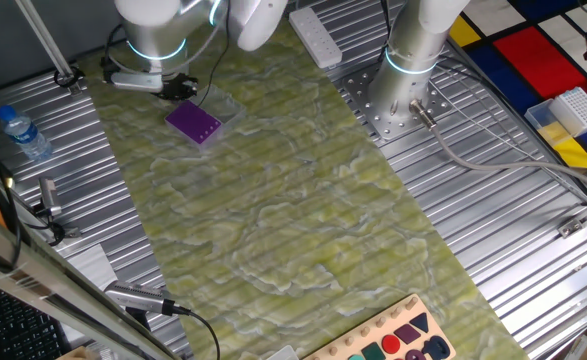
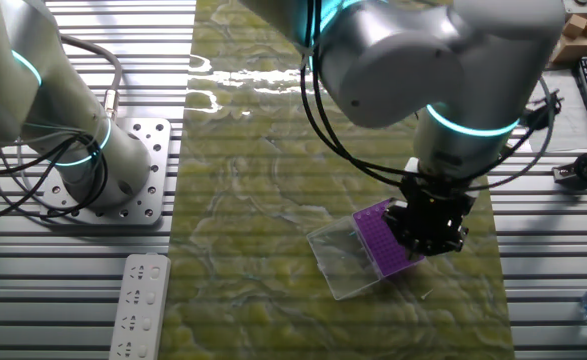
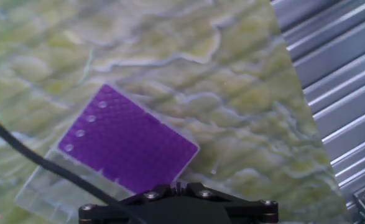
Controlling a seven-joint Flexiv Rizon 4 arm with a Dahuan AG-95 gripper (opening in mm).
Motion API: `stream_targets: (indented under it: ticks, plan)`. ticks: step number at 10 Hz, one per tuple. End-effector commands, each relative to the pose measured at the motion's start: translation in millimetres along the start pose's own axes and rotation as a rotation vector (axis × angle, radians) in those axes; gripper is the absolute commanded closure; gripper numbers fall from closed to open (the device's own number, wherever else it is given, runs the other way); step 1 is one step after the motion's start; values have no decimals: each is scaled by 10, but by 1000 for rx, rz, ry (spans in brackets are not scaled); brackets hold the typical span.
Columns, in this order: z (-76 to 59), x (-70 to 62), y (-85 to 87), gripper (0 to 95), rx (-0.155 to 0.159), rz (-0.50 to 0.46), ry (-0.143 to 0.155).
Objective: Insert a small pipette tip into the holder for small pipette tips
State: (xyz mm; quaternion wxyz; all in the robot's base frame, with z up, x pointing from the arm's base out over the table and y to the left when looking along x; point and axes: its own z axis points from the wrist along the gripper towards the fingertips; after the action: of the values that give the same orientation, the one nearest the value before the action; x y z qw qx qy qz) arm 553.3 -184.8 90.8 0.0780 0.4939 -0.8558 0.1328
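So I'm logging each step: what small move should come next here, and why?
Probably a short, straight descent toward the purple tip holder. The gripper hovers at the holder's edge, above the green mat; whether the fingers hold a tip cannot be seen.

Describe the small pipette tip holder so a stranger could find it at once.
Start at the green marbled mat covering the middle of the table. At its end under the arm's gripper lies the purple holder, a small flat square dotted with fine holes. A clear plastic cover lies beside it; the white gridded rack sits far off the mat.
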Motion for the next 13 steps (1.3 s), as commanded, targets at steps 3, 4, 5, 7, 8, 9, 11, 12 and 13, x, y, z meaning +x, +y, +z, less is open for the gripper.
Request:
stream_targets:
  ticks: [3,4,5,7,8,9,11,12,13]
  plan:
    - [-12,-34,-2,950,-24,114,-33]
    - [-12,-34,-2,950,-28,170,-25]
    - [-12,-34,-2,950,-32,234,-21]
    - [-12,-34,-2,950,-37,325,-28]
    - [-12,-34,-2,950,-31,368,-19]
    - [-12,-34,-2,950,-31,373,-19]
    - [-12,-34,-2,950,-43,339,-33]
    - [-12,-34,-2,950,-61,299,-65]
    - [-12,-34,-2,950,-72,272,-94]
